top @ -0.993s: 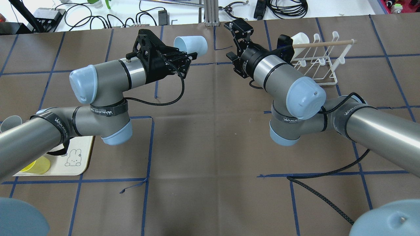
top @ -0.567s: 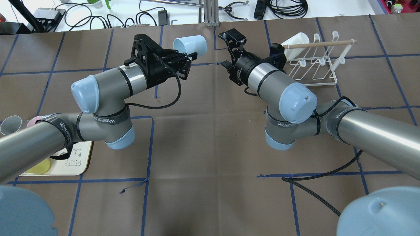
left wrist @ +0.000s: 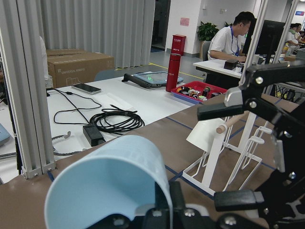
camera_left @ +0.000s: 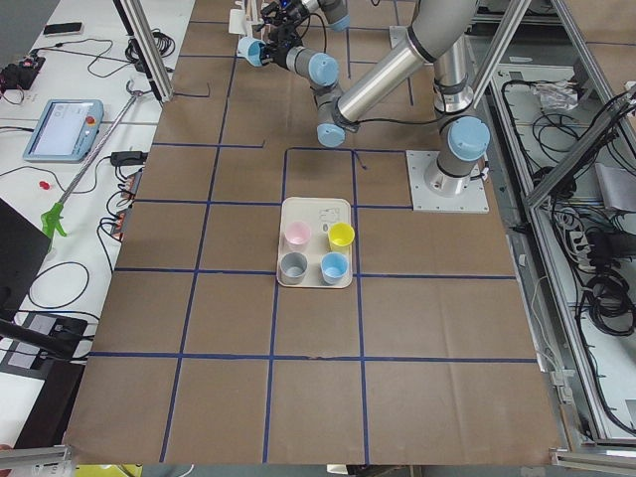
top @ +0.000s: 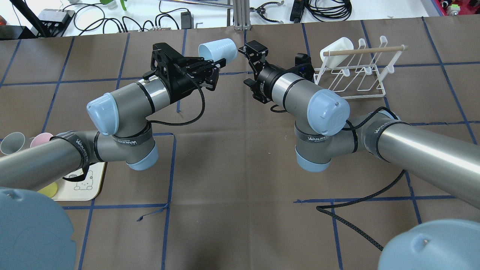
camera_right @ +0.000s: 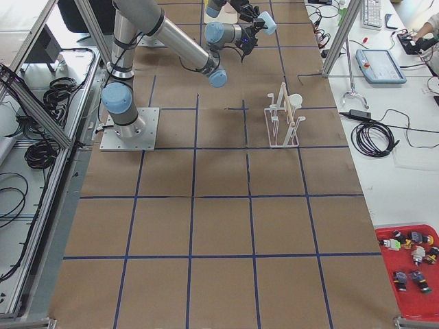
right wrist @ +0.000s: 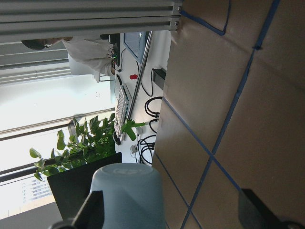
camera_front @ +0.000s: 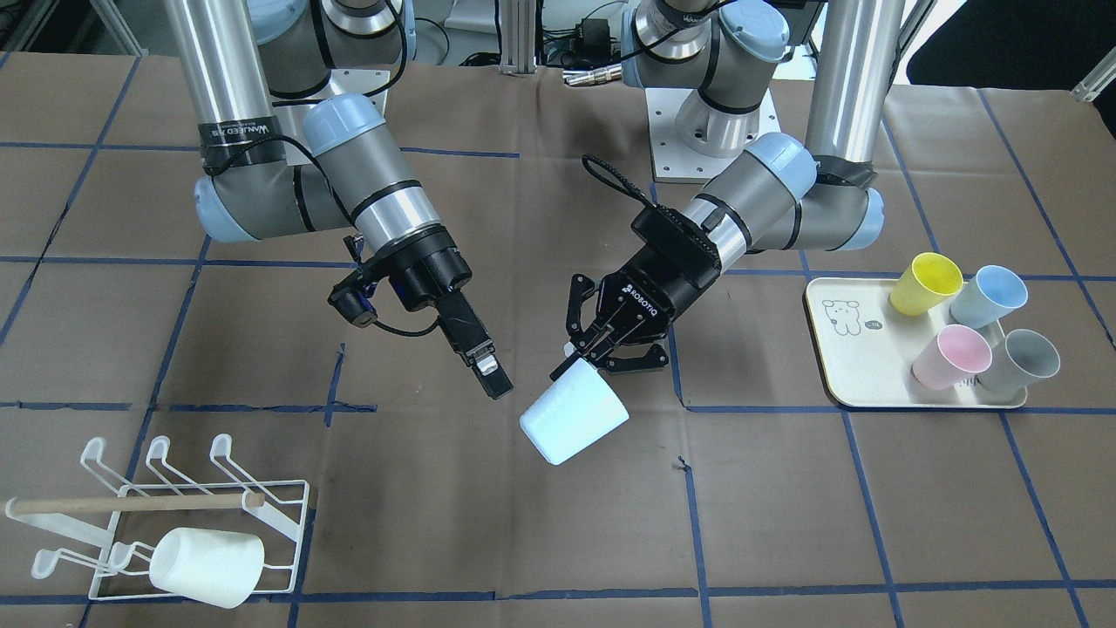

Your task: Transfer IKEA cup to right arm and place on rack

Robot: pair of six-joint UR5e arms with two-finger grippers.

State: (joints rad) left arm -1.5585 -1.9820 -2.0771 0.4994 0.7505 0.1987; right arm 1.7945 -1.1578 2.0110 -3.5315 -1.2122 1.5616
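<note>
Nearest in the front-facing view, at 7 o'clock on the worktop (camera_front: 523,541), stands the white wire rack (camera_front: 283,515), with a white cup (camera_front: 205,567) hung on a prong below its wooden dowel (camera_front: 131,503). Further in, near the centre, the pale blue IKEA cup (camera_front: 573,423) is held in the air, tilted, base towards 7 o'clock. The left hand (camera_front: 602,353) is clenched on its rim at 1 o'clock. The right hand (top: 247,65) sits at the cup's 9 o'clock, fingers spread wide; its wrist view shows the cup's base between them. Whether they touch it I cannot tell. At 3 o'clock a cream tray (camera_front: 850,349) carries yellow (camera_front: 926,283), blue (camera_front: 988,296), pink (camera_front: 950,358) and grey (camera_front: 1029,359) cups.
</note>
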